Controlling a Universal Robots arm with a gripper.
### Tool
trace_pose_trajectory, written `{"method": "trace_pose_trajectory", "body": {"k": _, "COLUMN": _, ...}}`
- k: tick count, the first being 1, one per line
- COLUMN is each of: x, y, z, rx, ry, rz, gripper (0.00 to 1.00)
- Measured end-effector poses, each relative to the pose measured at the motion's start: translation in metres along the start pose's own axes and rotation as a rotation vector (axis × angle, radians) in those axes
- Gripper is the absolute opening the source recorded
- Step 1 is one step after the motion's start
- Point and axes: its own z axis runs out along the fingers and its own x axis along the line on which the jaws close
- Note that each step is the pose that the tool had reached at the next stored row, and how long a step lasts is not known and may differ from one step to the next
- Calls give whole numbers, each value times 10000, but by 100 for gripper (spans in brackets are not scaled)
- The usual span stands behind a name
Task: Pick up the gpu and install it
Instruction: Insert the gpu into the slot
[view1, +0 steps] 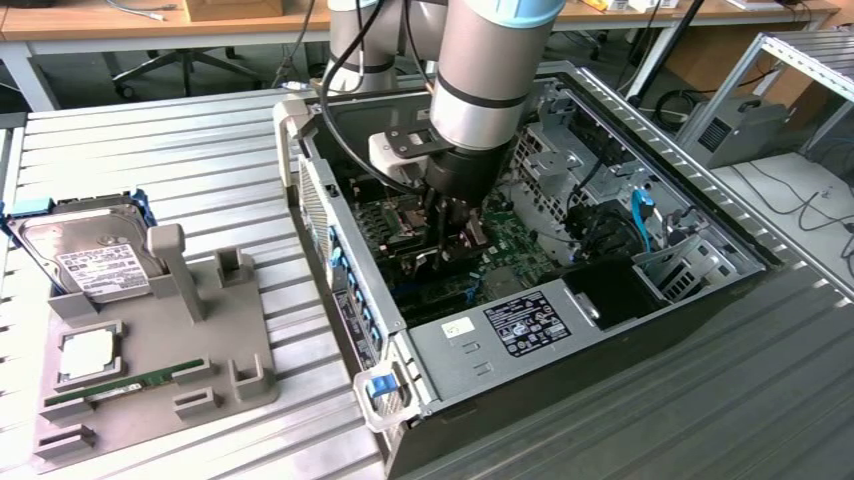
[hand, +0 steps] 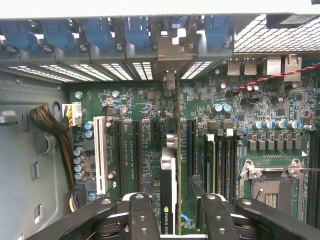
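Note:
The gpu (hand: 170, 165) appears edge-on in the wrist view: a thin black card with a green-lettered label, standing upright in a motherboard slot. Its silvery bracket (hand: 170, 62) reaches the rear slot openings of the case. My gripper (hand: 171, 200) straddles the card's top edge, with one black finger (hand: 140, 215) on each side. A narrow gap shows between the card and each finger, so the gripper looks open. In the exterior view my gripper (view1: 451, 245) reaches down deep inside the open computer case (view1: 534, 330), over the green motherboard.
Blue slot clips (hand: 97, 32) line the case's rear wall. A braided cable bundle (hand: 55, 130) and the bare CPU socket (hand: 272, 187) flank the slots. On the exterior view's left, a grey tray (view1: 247, 375) holds a hard drive (view1: 87, 260), a processor (view1: 87, 352) and a green memory stick (view1: 127, 383).

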Motion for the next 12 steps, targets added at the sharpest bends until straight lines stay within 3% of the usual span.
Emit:
{"method": "trace_pose_trajectory", "body": {"k": 2, "x": 0, "y": 0, "z": 0, "rx": 0, "ry": 0, "rz": 0, "gripper": 39}}
{"method": "trace_pose_trajectory", "body": {"k": 5, "x": 0, "y": 0, "z": 0, "rx": 0, "ry": 1, "rz": 0, "gripper": 27}}
{"method": "trace_pose_trajectory", "body": {"k": 12, "x": 0, "y": 0, "z": 0, "rx": 0, "ry": 0, "rz": 0, "gripper": 26}}
